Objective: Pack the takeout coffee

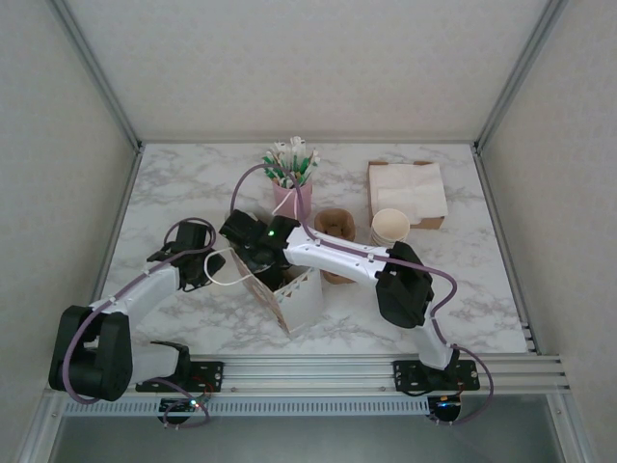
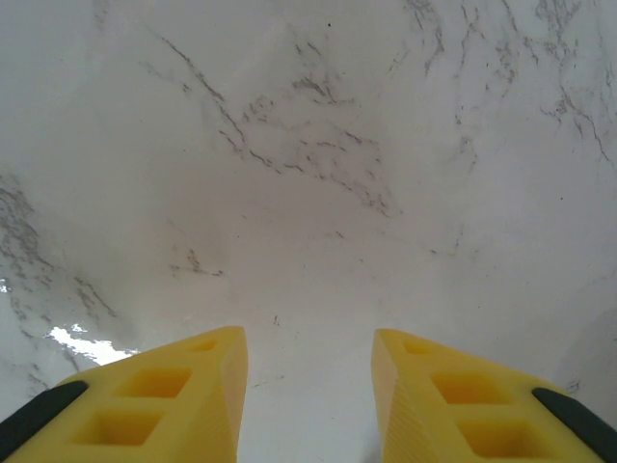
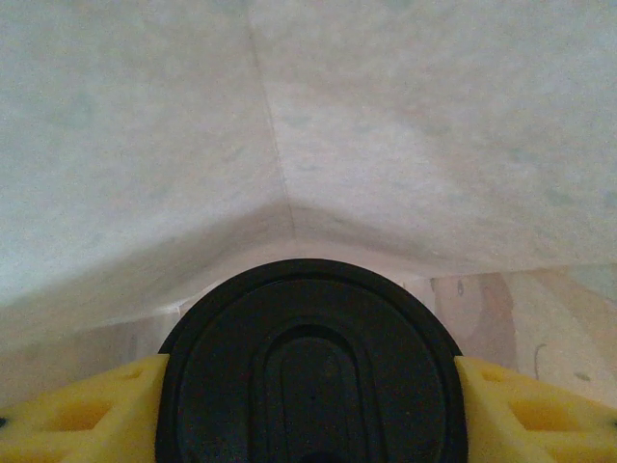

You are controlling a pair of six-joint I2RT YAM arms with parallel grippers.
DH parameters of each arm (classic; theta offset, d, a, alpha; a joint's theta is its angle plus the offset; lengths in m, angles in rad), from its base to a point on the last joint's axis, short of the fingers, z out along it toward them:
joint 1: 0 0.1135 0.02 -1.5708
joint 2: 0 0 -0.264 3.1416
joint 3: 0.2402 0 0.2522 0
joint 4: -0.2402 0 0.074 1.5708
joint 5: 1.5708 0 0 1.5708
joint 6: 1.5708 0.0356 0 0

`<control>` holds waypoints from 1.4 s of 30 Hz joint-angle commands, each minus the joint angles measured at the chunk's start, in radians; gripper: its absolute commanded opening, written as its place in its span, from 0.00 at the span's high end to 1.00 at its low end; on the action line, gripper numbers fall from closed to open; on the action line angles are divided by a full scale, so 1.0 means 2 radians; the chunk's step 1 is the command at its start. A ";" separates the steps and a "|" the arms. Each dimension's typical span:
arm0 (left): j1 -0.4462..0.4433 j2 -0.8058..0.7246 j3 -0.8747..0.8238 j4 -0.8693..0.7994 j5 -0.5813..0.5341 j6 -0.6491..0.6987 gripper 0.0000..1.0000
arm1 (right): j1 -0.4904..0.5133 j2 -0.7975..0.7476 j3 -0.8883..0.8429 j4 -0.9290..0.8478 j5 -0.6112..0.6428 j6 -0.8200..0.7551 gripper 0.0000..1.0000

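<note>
Marble table: right tool is clenching black-lidded cup inside white paper bag.
Next: lowering it beneath, then letting go; left tool is hanging released.

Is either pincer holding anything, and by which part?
The right pincer holds the takeout coffee, clamped on opposite sides of its black lid. The left pincer is open and empty.

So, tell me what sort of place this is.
Probably a mock café takeout counter inside a robot test cell: a marble-look table with a pink holder of straws or stirrers, a stack of paper cups and a box of napkins.
</note>
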 commanded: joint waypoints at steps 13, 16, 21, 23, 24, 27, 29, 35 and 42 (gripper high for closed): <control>-0.006 -0.040 0.012 -0.035 -0.023 -0.009 0.61 | 0.015 0.004 0.061 -0.168 0.009 0.019 0.25; -0.006 -0.043 0.014 -0.036 -0.022 -0.010 0.61 | 0.015 -0.005 0.062 -0.160 0.014 0.021 0.24; -0.006 -0.047 0.016 -0.040 -0.024 -0.010 0.61 | 0.014 -0.008 0.060 -0.154 0.016 0.026 0.21; -0.007 -0.050 0.017 -0.041 -0.024 -0.010 0.61 | 0.014 -0.015 0.057 -0.146 0.018 0.028 0.20; -0.007 -0.050 0.017 -0.041 -0.024 -0.010 0.61 | 0.014 -0.018 0.056 -0.143 0.021 0.030 0.20; -0.007 -0.056 0.019 -0.043 -0.025 -0.011 0.62 | 0.014 -0.034 0.040 -0.122 0.024 0.034 0.18; -0.008 -0.062 0.021 -0.042 -0.022 -0.010 0.62 | 0.014 -0.040 0.035 -0.114 0.023 0.034 0.16; -0.012 -0.097 0.028 -0.049 -0.025 -0.005 0.61 | 0.015 -0.042 0.035 -0.113 0.028 0.038 0.13; -0.016 -0.143 0.038 -0.059 -0.028 0.006 0.60 | 0.015 -0.051 0.030 -0.106 0.032 0.040 0.07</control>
